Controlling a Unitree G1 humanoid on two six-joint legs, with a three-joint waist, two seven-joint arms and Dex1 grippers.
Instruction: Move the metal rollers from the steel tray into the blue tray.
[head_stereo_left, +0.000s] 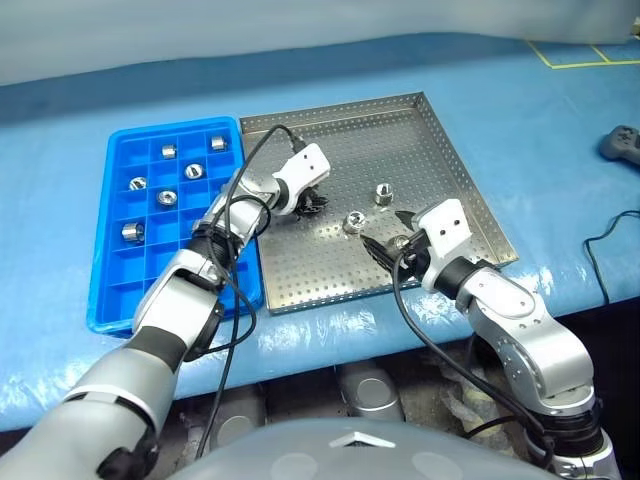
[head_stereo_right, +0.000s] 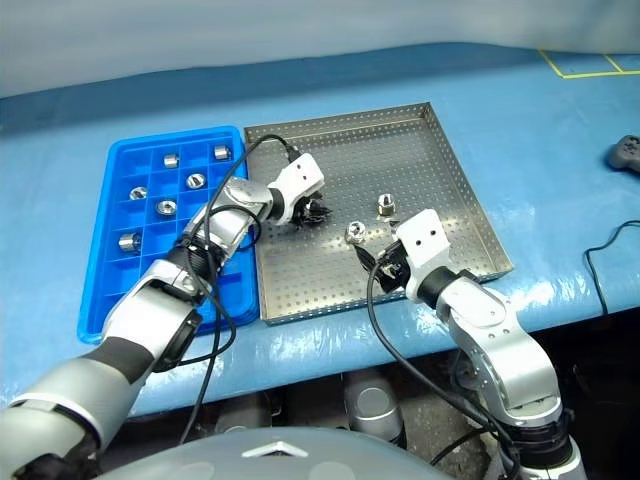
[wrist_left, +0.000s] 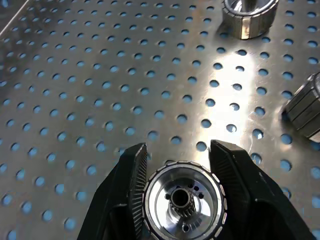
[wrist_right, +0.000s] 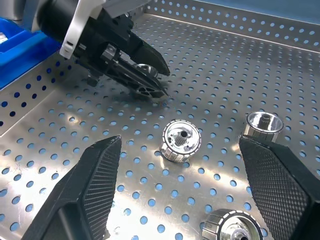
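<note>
In the left eye view the right gripper (head_stereo_left: 385, 240), nearest the camera, is hovering with its fingers spread and nothing between them, low over the steel tray (head_stereo_left: 455, 160) at about 5 o'clock of its floor. Two metal rollers (head_stereo_left: 353, 221) are lying loose just beyond it, and a third is peeking out beside its fingertips. The left gripper (head_stereo_left: 312, 203) is reaching down near the tray's left side. At 9 o'clock of the steel tray, touching its side, the blue tray (head_stereo_left: 112, 200) is sitting on the blue-covered counter (head_stereo_left: 540, 110), already holding six rollers, each in its own compartment.

The right eye view is showing the same layout, with a dark controller (head_stereo_right: 627, 152) lying far off at 3 o'clock.

In the left wrist view the left gripper's fingers (wrist_left: 131, 185) are pinching one roller by its ribbed sides, with the roller sitting on the perforated floor.

The right wrist view is giving the clearest count: three loose rollers plus the pinched one.

By my reckoning six are done and four are remaining, the grasped one being next to go across.

No brand, label or writing is legible anywhere.
</note>
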